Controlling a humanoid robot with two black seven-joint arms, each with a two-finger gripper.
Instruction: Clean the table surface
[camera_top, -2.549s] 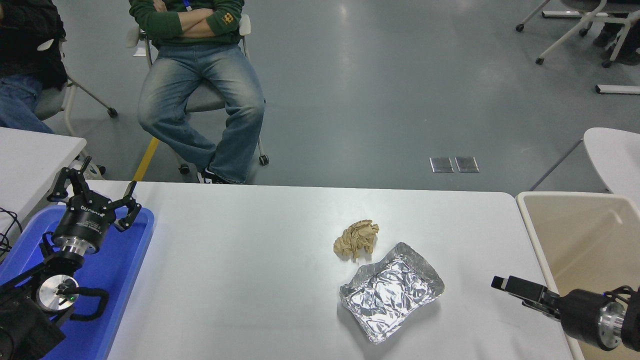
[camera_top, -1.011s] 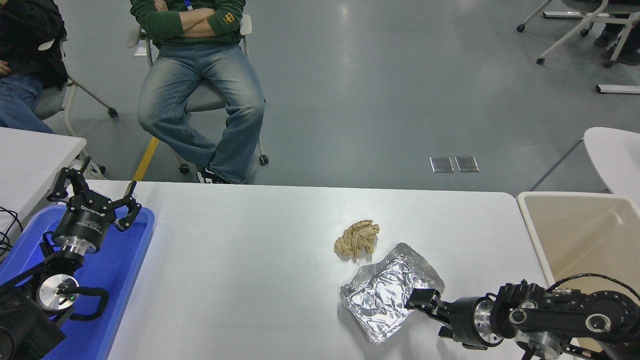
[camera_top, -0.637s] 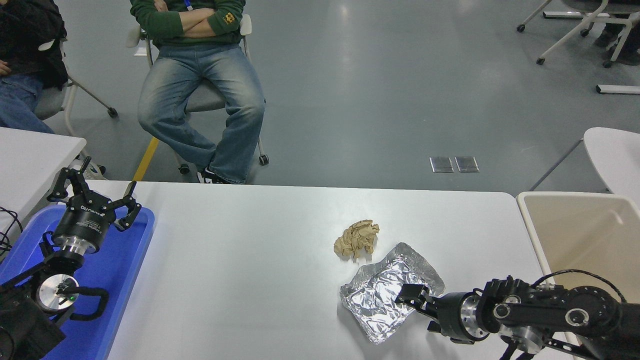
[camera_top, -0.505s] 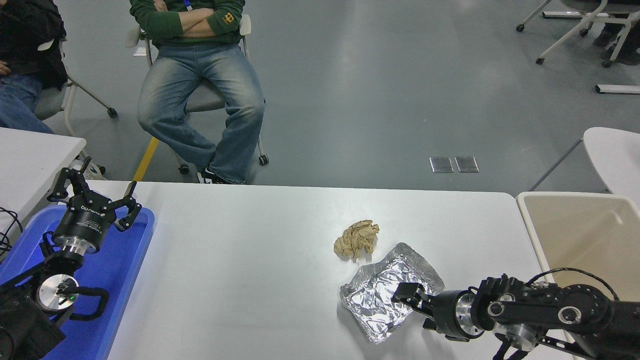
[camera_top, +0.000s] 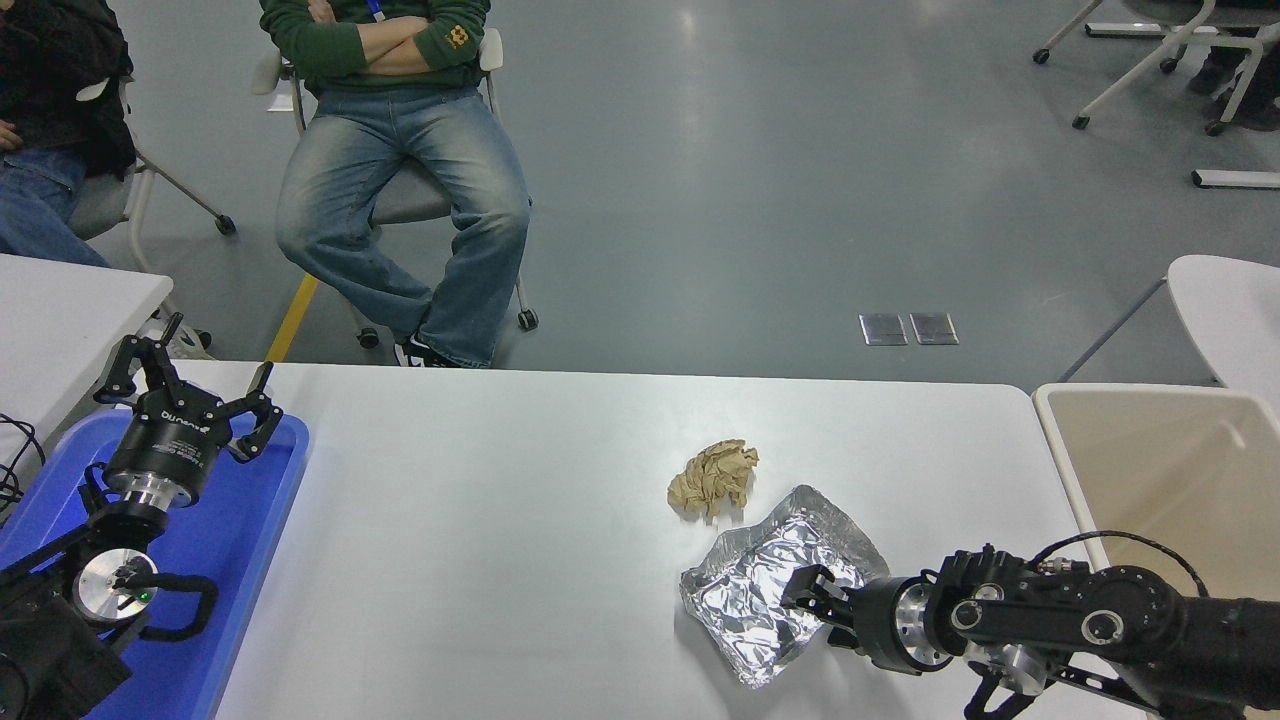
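Observation:
The white table surface (camera_top: 480, 520) fills the lower half of the head view. On it lie a crumpled brown paper ball (camera_top: 714, 477) and, just in front of it, a crumpled silver foil tray (camera_top: 760, 590). My right arm comes in low from the lower right. My right gripper (camera_top: 808, 605) is at the foil tray's right side, over its inside, with its fingers apart and nothing held. My left gripper (camera_top: 190, 395) is parked open at the far left, above a blue tray (camera_top: 250, 540).
A beige rectangular bin (camera_top: 1160, 470) stands against the table's right end. Two people sit on chairs beyond the far edge, at the upper left. Smaller white tables show at the left edge (camera_top: 60, 310) and the right edge (camera_top: 1230, 310).
My right arm has swung in from the lower right corner and moved left across the table until its gripper reached the foil tray. The paper ball, the foil tray and the left arm have not moved.

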